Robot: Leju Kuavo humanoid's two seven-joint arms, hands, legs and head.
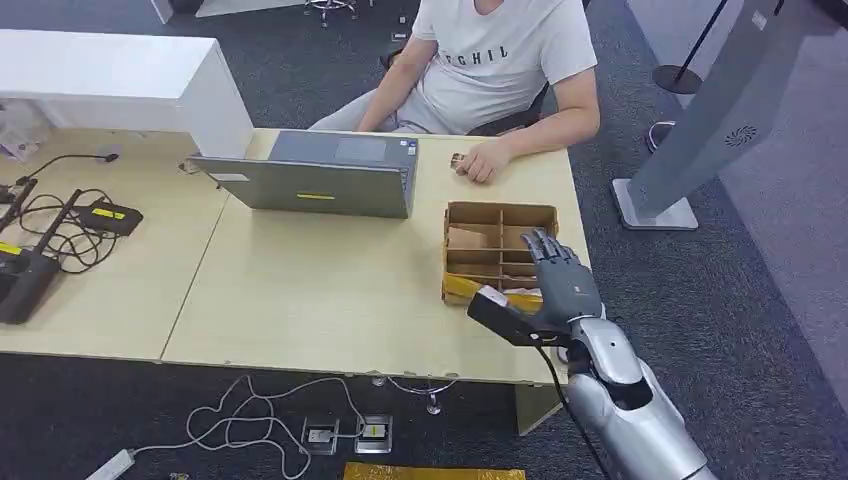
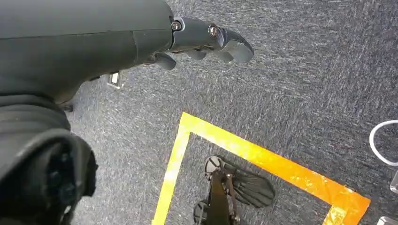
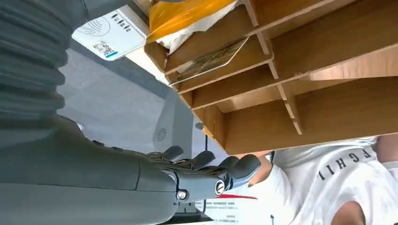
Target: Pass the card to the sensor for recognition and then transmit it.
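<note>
I see the card (image 3: 213, 58) standing tilted in a slot of the wooden divider box (image 1: 497, 213), right of centre in the head view on the light table (image 1: 330, 290). My right hand (image 1: 560, 285) hovers over the box's near right corner, fingers extended and apart, holding nothing. My left hand (image 2: 206, 42) hangs above the grey carpet (image 2: 305, 84), fingers extended, nothing in them. At top centre a person (image 1: 500, 60) sits behind a laptop (image 1: 315, 180).
</note>
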